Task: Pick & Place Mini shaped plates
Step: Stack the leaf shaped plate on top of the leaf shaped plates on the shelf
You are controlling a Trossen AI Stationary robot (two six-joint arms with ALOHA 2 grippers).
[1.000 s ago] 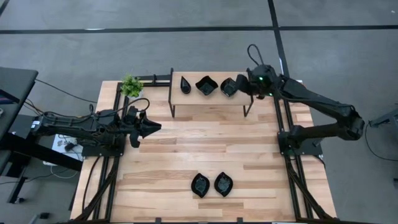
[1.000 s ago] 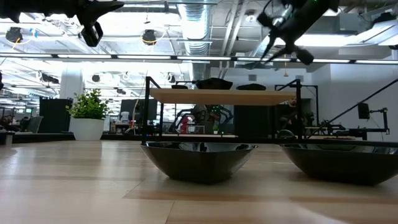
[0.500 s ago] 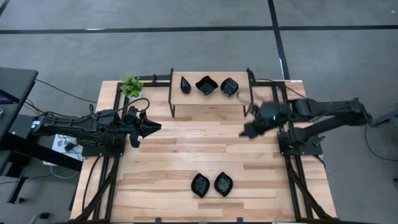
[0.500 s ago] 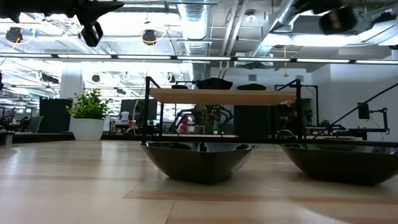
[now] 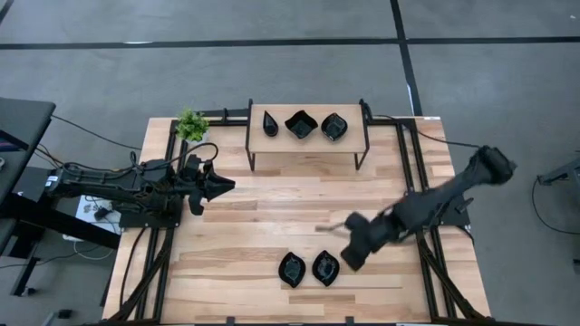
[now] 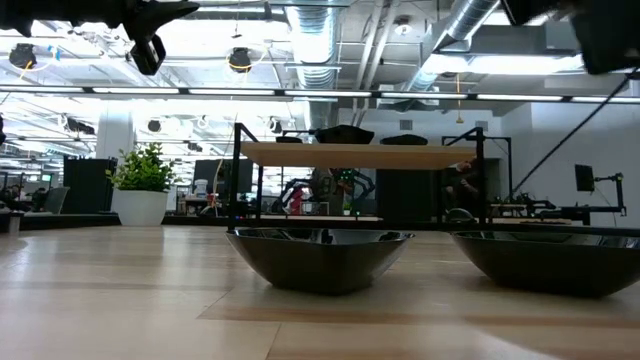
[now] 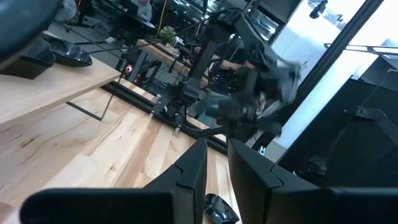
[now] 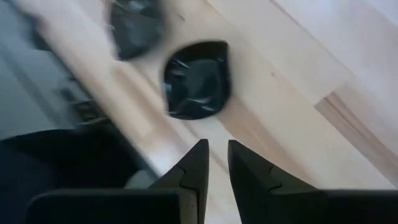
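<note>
Three mini shaped plates rest on the wooden shelf (image 5: 308, 140) at the far edge: a teardrop (image 5: 270, 123), a wavy square (image 5: 301, 124) and a leaf oval (image 5: 333, 126). Two more glossy black plates (image 5: 293, 269) (image 5: 325, 268) rest on the table near its front edge. My right gripper (image 5: 349, 255) hangs slanting down just right of the leaf plate (image 8: 196, 79), its fingers a narrow gap apart with nothing between them. My left gripper (image 5: 224, 184) waits level over the table's left side, also narrowly open and empty.
A small green plant (image 5: 191, 124) stands at the far left corner. Black frame rails (image 5: 426, 244) run along both side edges. Bare wood (image 5: 290, 204) lies between the shelf and the two near plates.
My right gripper has swung from the shelf's right end toward the table's near edge, sinking and tipping downward as it rolled. It now hangs beside the two plates on the table. All the plates have stayed where they were.
</note>
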